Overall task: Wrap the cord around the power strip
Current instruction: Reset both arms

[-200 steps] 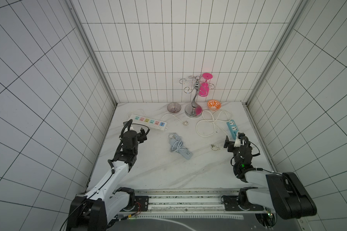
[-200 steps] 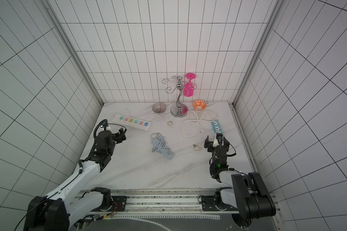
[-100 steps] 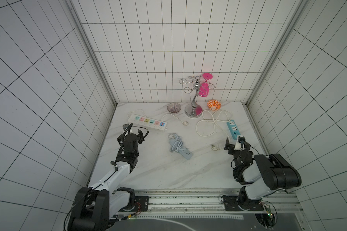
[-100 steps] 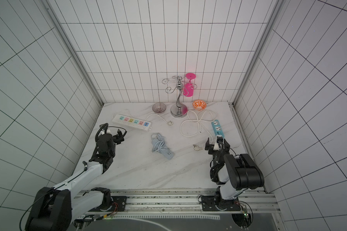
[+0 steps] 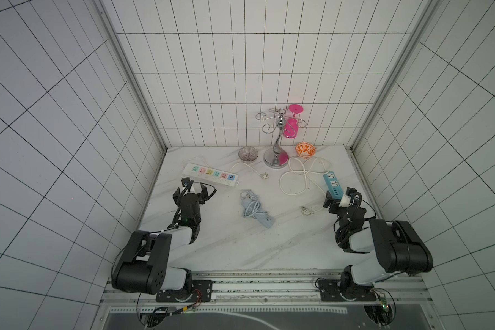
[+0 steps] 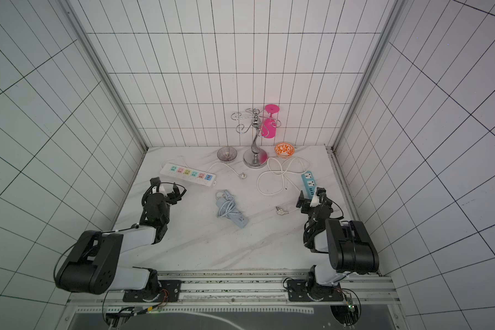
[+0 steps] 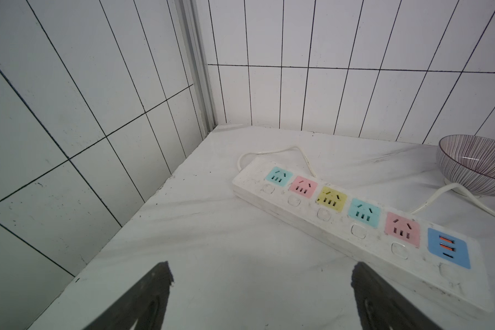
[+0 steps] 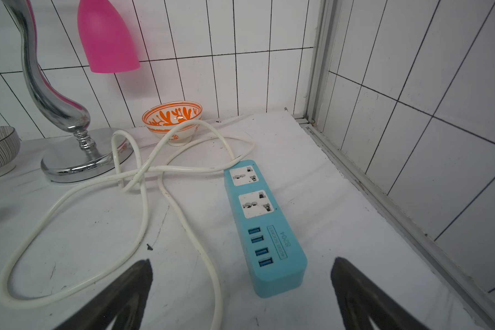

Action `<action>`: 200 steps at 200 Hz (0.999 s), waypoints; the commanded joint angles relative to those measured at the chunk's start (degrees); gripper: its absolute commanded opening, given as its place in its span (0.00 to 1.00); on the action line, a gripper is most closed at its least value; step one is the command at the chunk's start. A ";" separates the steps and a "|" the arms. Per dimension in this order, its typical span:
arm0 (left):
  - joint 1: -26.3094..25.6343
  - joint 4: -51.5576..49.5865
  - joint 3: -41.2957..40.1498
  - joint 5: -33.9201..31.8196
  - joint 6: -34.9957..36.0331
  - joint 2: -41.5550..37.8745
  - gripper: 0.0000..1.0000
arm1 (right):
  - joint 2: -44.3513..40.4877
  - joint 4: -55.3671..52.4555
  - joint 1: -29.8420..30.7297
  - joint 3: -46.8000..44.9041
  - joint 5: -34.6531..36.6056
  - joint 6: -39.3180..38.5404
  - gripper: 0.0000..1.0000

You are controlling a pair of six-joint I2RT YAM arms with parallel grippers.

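Reading "S204": blue strip [image 8: 269, 228] near right hand [image 5: 340, 197].

The marbled desk [image 5: 240, 248] bore the power strip [image 5: 266, 221], white strip [image 5: 210, 175], blue strip [image 5: 333, 184], striped bowl [image 5: 248, 154], orange bowl [image 5: 305, 149] and chrome stand [image 5: 275, 161].

Both top views look steeply down from high onto the same whole white marble tabletop [image 5: 240, 245]. The wrist cameras sit low and close: left faces the long white multicoloured-socket strip [image 7: 340, 217], right the bright blue plastic strip [image 8: 266, 223].
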 commanded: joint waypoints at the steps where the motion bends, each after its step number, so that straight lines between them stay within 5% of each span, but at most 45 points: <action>1: 0.34 10.57 -2.61 1.89 1.19 2.34 0.97 | 0.11 -0.01 -0.47 3.07 -0.99 0.31 0.99; 77: -0.29 27.20 -8.48 2.19 2.45 8.05 0.98 | 0.08 0.01 -0.39 3.01 -0.97 0.05 0.99; 200: -0.79 9.51 0.55 -2.69 0.78 7.98 0.97 | 0.09 -0.34 -0.12 3.25 -0.28 -0.22 0.99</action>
